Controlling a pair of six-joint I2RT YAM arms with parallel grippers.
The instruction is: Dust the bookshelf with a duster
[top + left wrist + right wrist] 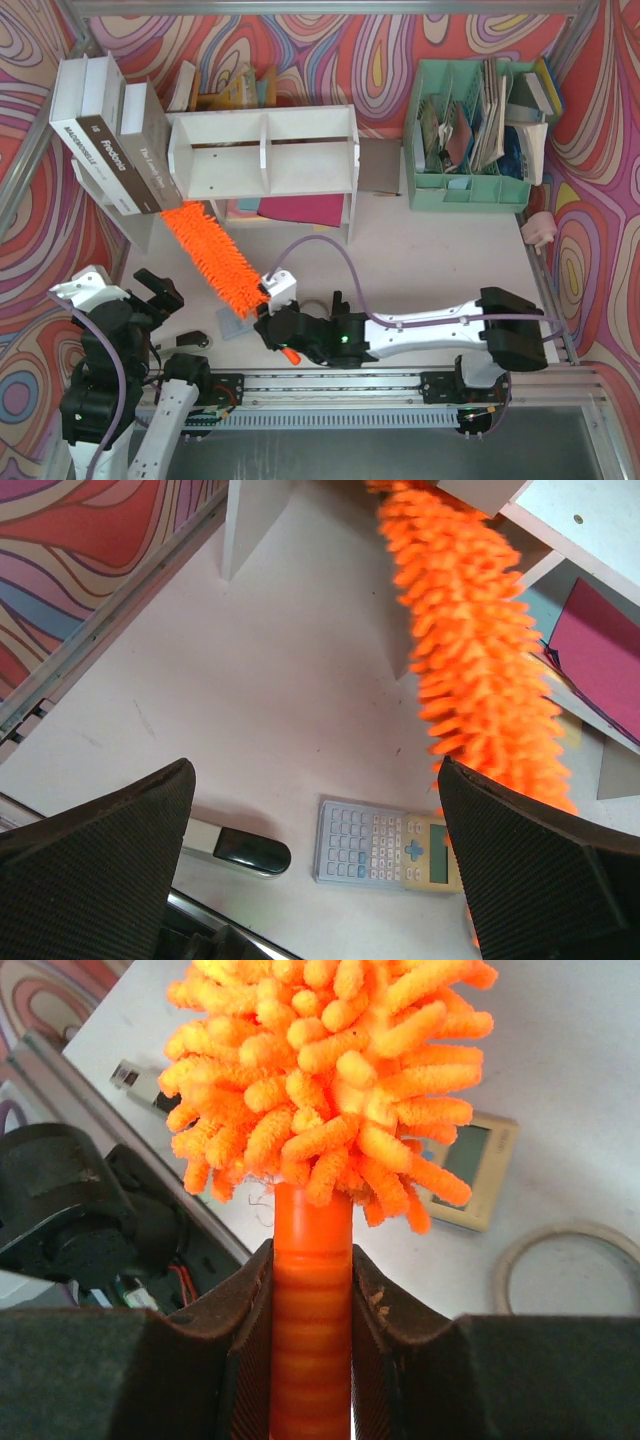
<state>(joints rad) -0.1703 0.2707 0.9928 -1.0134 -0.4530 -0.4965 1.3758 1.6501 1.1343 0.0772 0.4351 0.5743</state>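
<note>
The white bookshelf (265, 150) stands at the back with a central divider and two compartments. The fluffy orange duster (212, 256) slants from near the shelf's lower left corner down toward the arms. My right gripper (270, 318) is shut on its orange plastic handle. In the right wrist view the handle (311, 1310) sits clamped between both pads of that gripper (311, 1260), with the fluffy head (320, 1070) above. My left gripper (155, 290) hovers open over the table at the near left, holding nothing (312, 770). The duster (480, 660) passes just to its right.
A calculator (390, 845) and a small black-and-white object (240, 850) lie on the table below the left gripper. Big books (110, 130) lean at the shelf's left. A mint-green organizer (470, 140) stands at the back right. Magenta paper (295, 210) lies under the shelf.
</note>
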